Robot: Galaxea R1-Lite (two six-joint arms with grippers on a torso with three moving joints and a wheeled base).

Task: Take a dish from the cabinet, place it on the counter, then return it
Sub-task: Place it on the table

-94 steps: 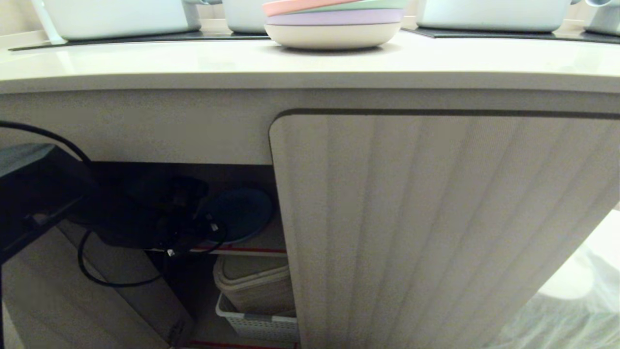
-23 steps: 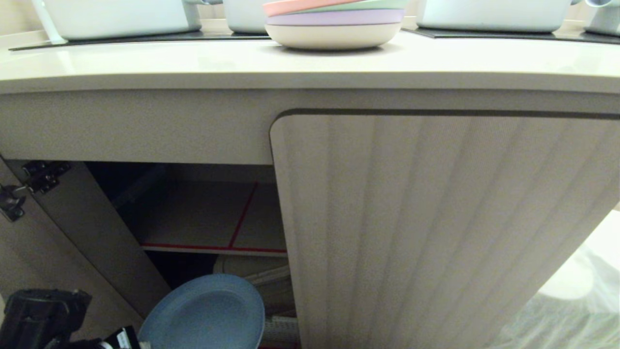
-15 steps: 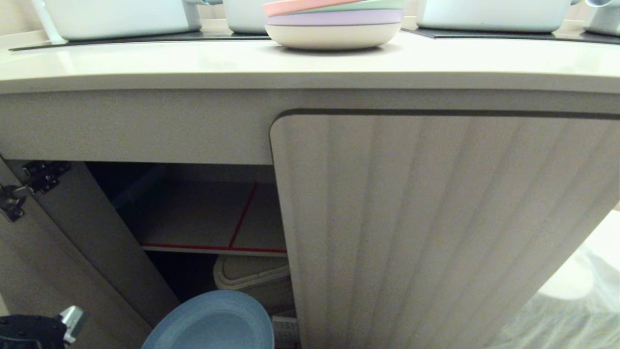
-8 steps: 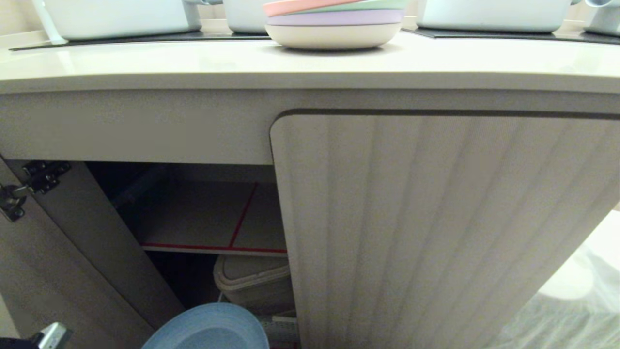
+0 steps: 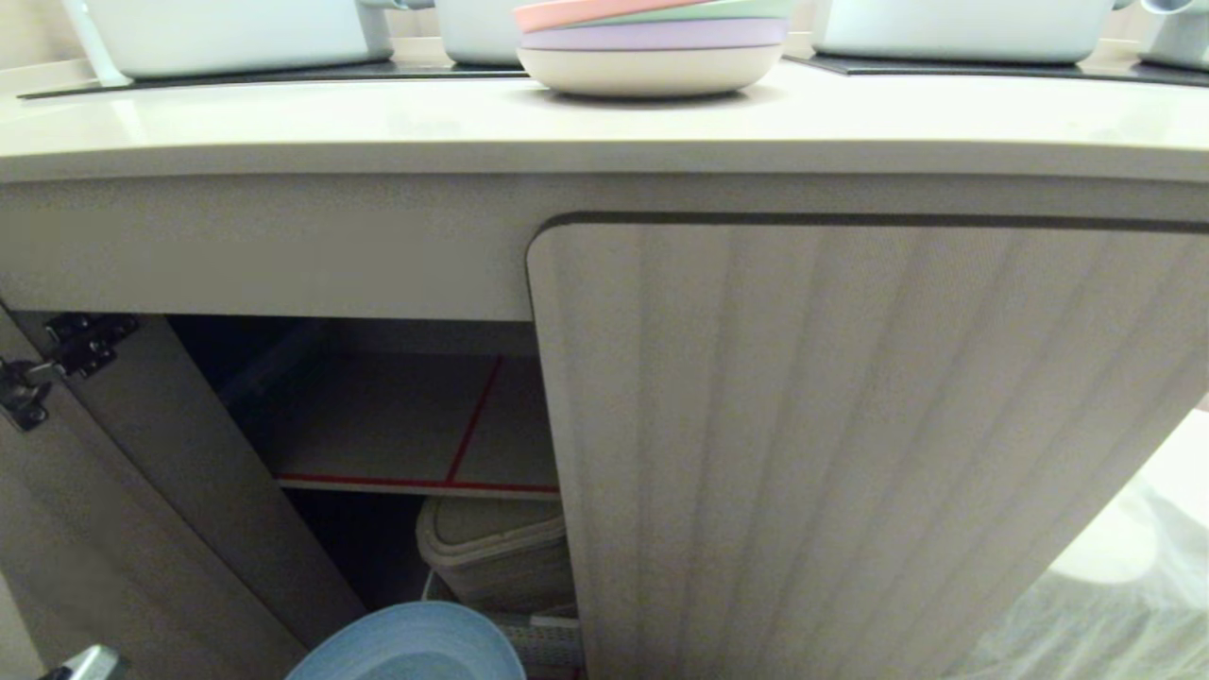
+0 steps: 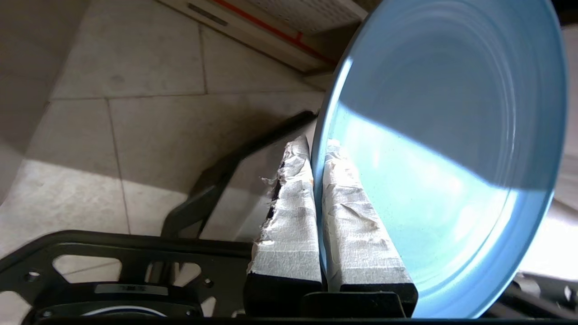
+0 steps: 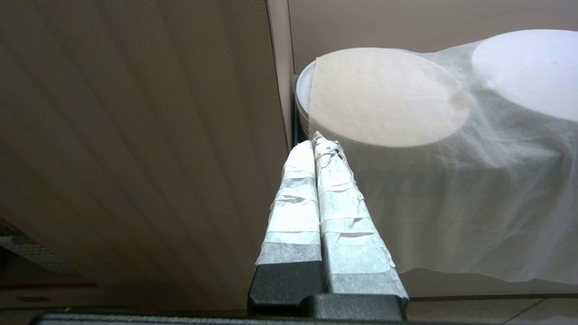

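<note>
1. Across the far top of the scene runs the cream tabletop (image 5: 378,123), carrying a pink-topped stack of pastel plates (image 5: 652,42).
2. Below it, the cabinet (image 5: 850,453) has its right ribbed door closed and its left side open, showing a bare inner shelf (image 5: 397,425) edged in red tape.
3. Low at the near left, outside the cabinet, the light blue dish (image 6: 451,135) hangs above the tiled floor (image 6: 135,113).
4. The left gripper (image 6: 316,149) is clenched on the dish's rim.
5. The right gripper (image 7: 314,144) is clenched on nothing, parked beside the closed door.
</note>
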